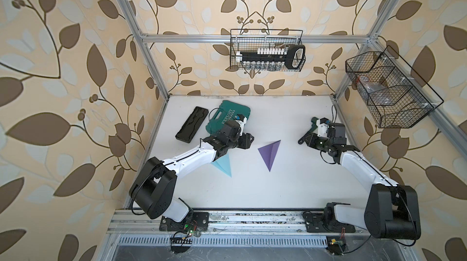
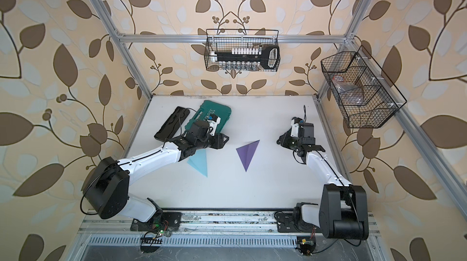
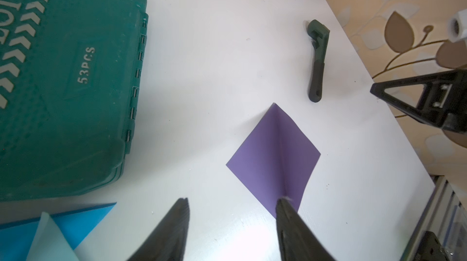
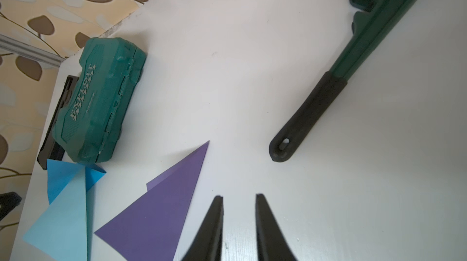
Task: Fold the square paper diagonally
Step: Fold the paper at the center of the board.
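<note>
- One purple paper (image 1: 270,153) lies partly folded into a triangle, central on the desk (image 1: 290,191); the fold still stands open.
- Left hand (image 3: 232,200) gapes empty beside it; right hand (image 4: 239,196), narrowly parted, holds nothing.

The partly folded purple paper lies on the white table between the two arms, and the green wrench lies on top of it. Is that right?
Not quite. The wrench lies apart from the purple paper, on the bare table, not on top of it; the left wrist view shows the gap. The rest is right.
</note>
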`<state>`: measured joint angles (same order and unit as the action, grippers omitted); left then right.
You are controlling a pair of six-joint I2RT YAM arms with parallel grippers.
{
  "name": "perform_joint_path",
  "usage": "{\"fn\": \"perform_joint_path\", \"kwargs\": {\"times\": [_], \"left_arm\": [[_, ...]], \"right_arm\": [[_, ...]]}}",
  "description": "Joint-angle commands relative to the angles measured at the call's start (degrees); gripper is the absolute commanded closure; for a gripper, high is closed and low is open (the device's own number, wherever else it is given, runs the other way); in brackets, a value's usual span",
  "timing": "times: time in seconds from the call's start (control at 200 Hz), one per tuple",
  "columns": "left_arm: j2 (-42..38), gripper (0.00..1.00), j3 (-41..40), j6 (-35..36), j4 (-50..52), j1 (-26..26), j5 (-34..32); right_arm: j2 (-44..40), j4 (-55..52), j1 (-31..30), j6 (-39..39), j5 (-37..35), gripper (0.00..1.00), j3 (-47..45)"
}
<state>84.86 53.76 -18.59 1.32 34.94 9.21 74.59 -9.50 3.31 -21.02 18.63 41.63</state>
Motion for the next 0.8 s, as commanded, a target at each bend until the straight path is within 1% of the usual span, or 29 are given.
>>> {"fn": "perform_joint_path", "kwargs": {"times": [0.0, 0.045, 0.095, 0.175, 0.24, 0.45, 0.56, 0.795], "left_arm": [[0.4, 0.56, 1.6, -2.0, 1.8, 1.1, 4.8], [1.3, 0.63, 2.1, -2.6, 2.0, 1.9, 5.7], [2.0, 0.75, 2.9, -2.8, 2.5, 3.4, 5.7], [2.9, 0.85, 4.2, -3.7, 3.8, 5.3, 5.7], [3.5, 0.90, 5.3, -4.3, 4.9, 6.4, 6.2], [6.0, 0.97, 7.3, -7.3, 5.1, 10.3, 8.0], [8.0, 0.98, 8.8, -7.9, 5.2, 12.0, 8.7], [10.2, 0.98, 10.0, -9.3, 3.1, 13.0, 10.1]], "right_arm": [[3.4, -5.2, -3.2, 1.7, 5.2, 0.86, 4.3], [4.7, -7.7, -4.9, 2.8, 5.1, 0.89, 5.9], [6.1, -9.7, -6.4, 3.5, 6.1, 0.93, 7.3], [8.1, -11.7, -8.1, 3.2, 6.4, 1.00, 8.6], [9.7, -12.0, -9.0, 2.8, 7.4, 1.00, 9.3], [16.5, -14.1, -12.3, 2.7, 9.3, 1.00, 13.9], [19.6, -14.4, -13.6, 1.9, 10.0, 1.00, 15.9], [25.8, -14.4, -16.8, 0.5, 9.8, 1.00, 19.5]]}}
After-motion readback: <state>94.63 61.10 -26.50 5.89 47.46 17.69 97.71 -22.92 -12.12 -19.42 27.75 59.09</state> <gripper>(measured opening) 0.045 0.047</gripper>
